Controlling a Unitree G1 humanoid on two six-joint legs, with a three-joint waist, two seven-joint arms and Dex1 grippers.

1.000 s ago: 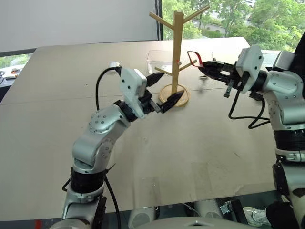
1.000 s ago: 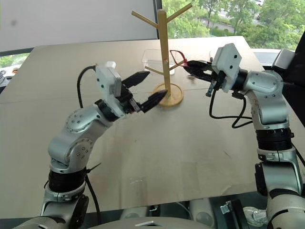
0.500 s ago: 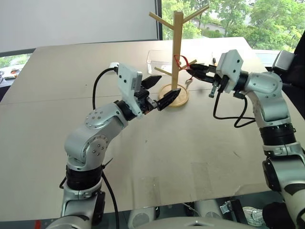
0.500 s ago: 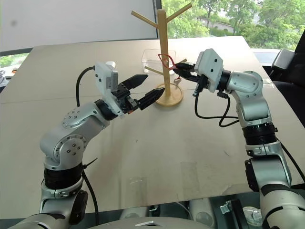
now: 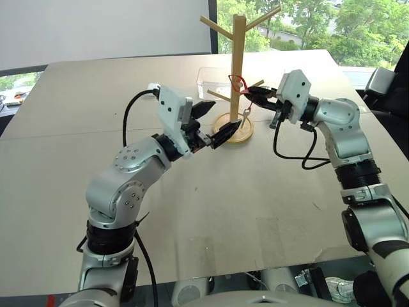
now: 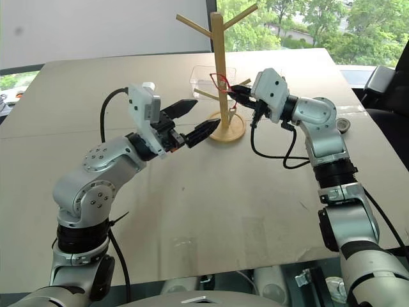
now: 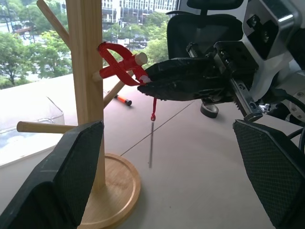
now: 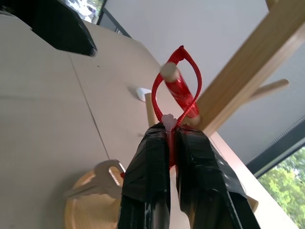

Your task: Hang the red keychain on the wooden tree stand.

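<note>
Now, the desk (image 5: 268, 192) carried the wooden tree stand (image 5: 238, 70), and my right gripper (image 5: 255, 94), jaws pinched on the red keychain (image 7: 121, 67), had its loop around a front peg. My left gripper (image 5: 214, 121) hung beside the base, jaws spread, holding nothing. That strap looked soft and light, so best gripped near the ring. The key (image 8: 102, 179) dangled below.

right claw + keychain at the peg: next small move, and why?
Probably open the right claw and back off. The red keychain loop is already around a peg of the wooden tree stand, the key hanging free below; the shut claw alone holds the strap.
</note>
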